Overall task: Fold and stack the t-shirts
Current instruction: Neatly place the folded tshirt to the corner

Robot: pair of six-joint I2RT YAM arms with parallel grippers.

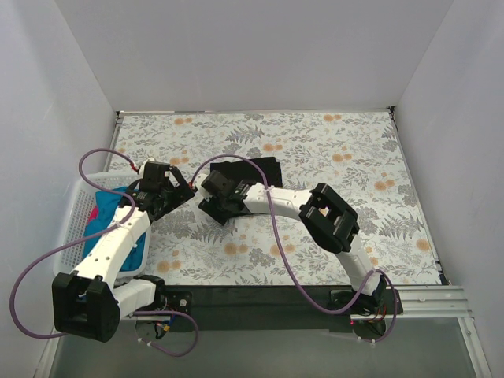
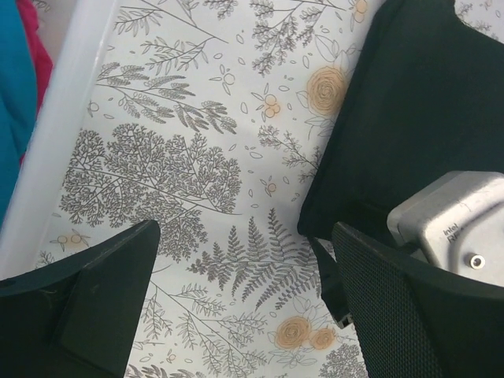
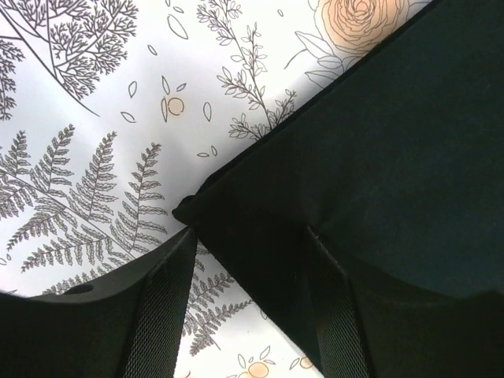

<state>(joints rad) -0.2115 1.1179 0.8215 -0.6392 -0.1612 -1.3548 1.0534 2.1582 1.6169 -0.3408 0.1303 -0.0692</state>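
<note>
From above, the table [image 1: 331, 157] carries a cloth with grey ferns and orange flowers. The black t-shirt [image 1: 256, 169] lies folded in a small flat packet near the middle of it, a little to the far side. The right gripper [image 1: 214, 203] sits at the near left corner of this packet. The left gripper [image 1: 175, 191] is just beside it, on its left, over bare table. At the left edge stands the white basket [image 1: 72, 209], and in it are the teal t-shirt [image 1: 98, 220] and a bit of pink cloth [image 1: 94, 213], partly hidden under the left arm.

In the left wrist view, the left gripper [image 2: 246, 232] has its two fingers wide apart and nothing is between them except the printed table [image 2: 173, 157]. The black t-shirt [image 2: 425, 118] fills the upper right, apart from both fingers. A silver camera housing [image 2: 453, 224] on the other arm shows at the right. The basket [image 2: 71, 118] rim runs along the left, with the teal t-shirt [image 2: 12, 94] and the pink cloth [image 2: 39, 47] behind it.

In the right wrist view, the right gripper [image 3: 250, 236] stands with its jaws apart. The corner of the black t-shirt [image 3: 378, 157] lies flat between them and reaches close to the left finger, and it does not look pinched
</note>
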